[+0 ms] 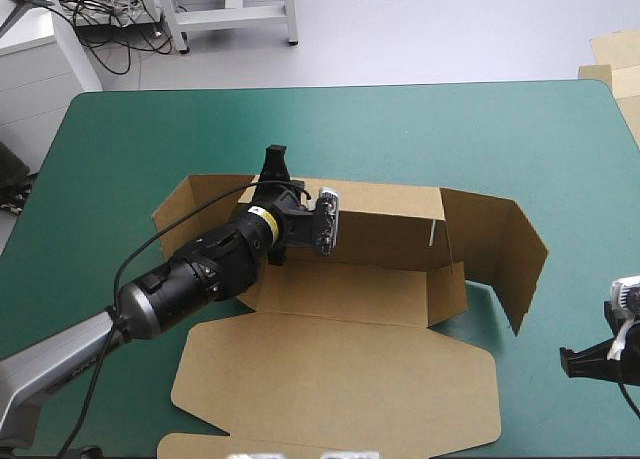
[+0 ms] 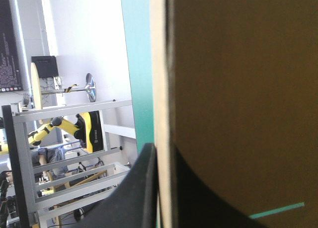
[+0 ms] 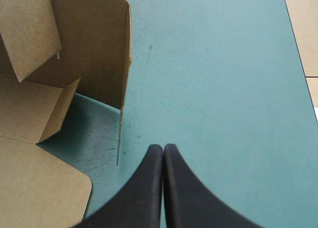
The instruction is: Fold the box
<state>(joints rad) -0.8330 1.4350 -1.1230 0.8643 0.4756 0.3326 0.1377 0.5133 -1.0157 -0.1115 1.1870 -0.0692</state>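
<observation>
The brown box [image 1: 350, 299] lies partly raised in the middle of the teal-green cover. Its back wall [image 1: 385, 224] stands upright, its lid [image 1: 340, 379] lies flat toward the front, and its right flap [image 1: 500, 249] stands bent around the right end. My left gripper [image 1: 273, 164] reaches over the box to the back wall's left end. In the left wrist view it [image 2: 161, 151] is shut on the box, the board's edge [image 2: 161, 64] between the fingers. My right gripper [image 3: 163, 148] is shut and holds nothing. It hovers over bare cover beside the right flap [image 3: 99, 49], near the table's front right corner [image 1: 575, 362].
Pale board pieces [image 1: 615, 59] lie beyond the table's right edge at the back. Bare teal-green cover [image 1: 400, 129] stretches behind the box and to its right [image 3: 223, 89].
</observation>
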